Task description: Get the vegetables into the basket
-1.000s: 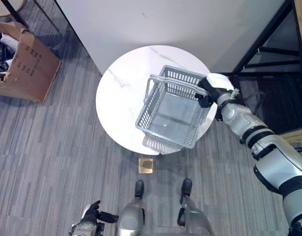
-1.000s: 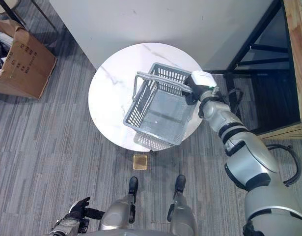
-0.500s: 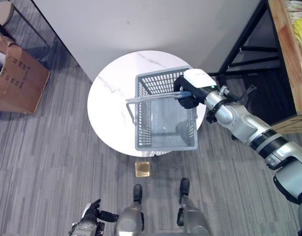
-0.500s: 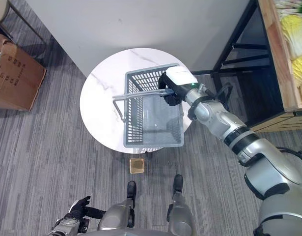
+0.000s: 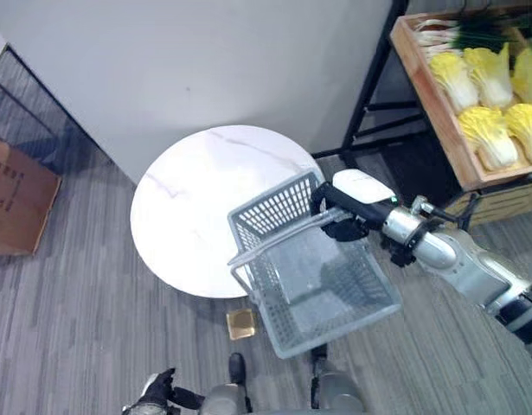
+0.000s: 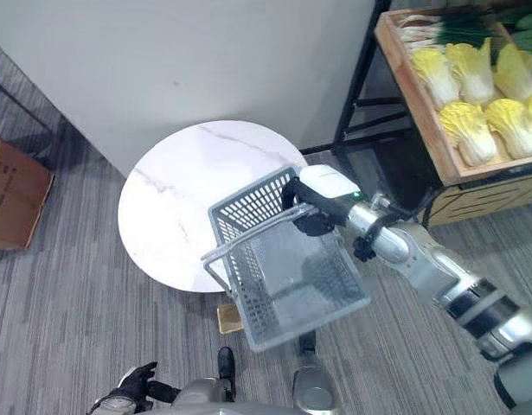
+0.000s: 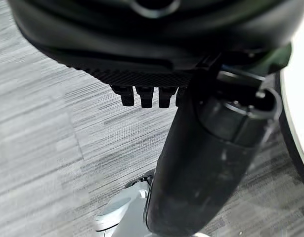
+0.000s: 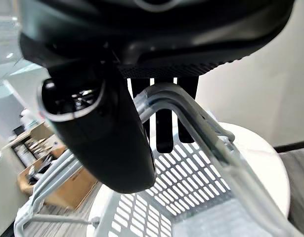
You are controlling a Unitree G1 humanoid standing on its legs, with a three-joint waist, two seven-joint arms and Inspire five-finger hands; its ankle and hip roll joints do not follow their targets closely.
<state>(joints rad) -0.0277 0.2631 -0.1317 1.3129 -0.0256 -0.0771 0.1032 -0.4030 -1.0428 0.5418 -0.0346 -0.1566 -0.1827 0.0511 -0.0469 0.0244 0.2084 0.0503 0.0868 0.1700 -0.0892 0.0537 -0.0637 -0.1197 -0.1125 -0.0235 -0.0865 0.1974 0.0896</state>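
At far left, a brown cardboard box stands on the grey striped floor, cut by the frame edge so that its contents cannot be told. Near the lower left edge, the left hand hangs low beside the body; its wrist view shows short fingertips past the edge of the open palm, holding nothing. Right of the box stands a round white marble table, bare on its visible top. Overhanging the table's near right edge, a grey plastic basket hangs tilted, its mesh interior holding nothing. Its paired handles run up to the right hand, whose fingers wrap around them. At far right, a wooden crate on a black metal rack holds the vegetables: several yellow-green napa cabbages, with leafy greens at its far end, well apart from the basket.
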